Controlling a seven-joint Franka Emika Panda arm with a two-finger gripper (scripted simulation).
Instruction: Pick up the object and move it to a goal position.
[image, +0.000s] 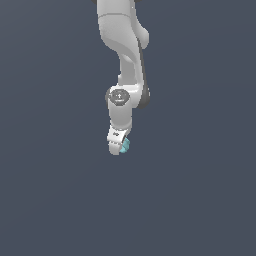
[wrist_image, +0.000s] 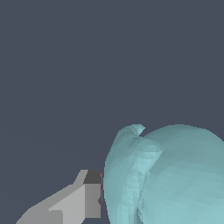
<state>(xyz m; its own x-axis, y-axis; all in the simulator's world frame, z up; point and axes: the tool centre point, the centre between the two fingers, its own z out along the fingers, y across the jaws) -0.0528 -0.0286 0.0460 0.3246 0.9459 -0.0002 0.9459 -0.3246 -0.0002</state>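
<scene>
Exterior view: the white-grey jointed robot arm (image: 122, 55) comes down from the upper edge of the frame over a plain dark slate-blue background, wrist pointing downward, and ends in the white two-fingered gripper (image: 119, 148). A small light teal-cyan rounded lump (image: 125, 145) shows at the gripper's tip on the exterior view's right side, touching the fingers and mostly covered by them; only a sliver of its surface is visible here. No shadow or surface edge is rendered beneath it, so whether the lump is resting on a floor or is already lifted clear cannot be told. Wrist view: the teal lump (wrist_image: 175, 175) fills the corner of the picture nearest the camera, with a curved lobe folding over a fuller rounded body, consistent with a solid, bulky form seen at very close range. One grey finger (wrist_image: 74, 201) with its darker pad sits directly against the flank of the lump; the opposite finger is out of frame. Judgement: the jaws appear closed onto the lump, since one pad is flush with it and the lump sits right at the fingertips in both views, but contact on the second side is not shown. The off-centre position of the lump, bulging to one side of the fingers, suggests the grip bears on a narrow part of the curved shape, and the lump may rotate or slip during transport. No goal marker is visible in either picture, so remaining travel cannot be estimated.
</scene>
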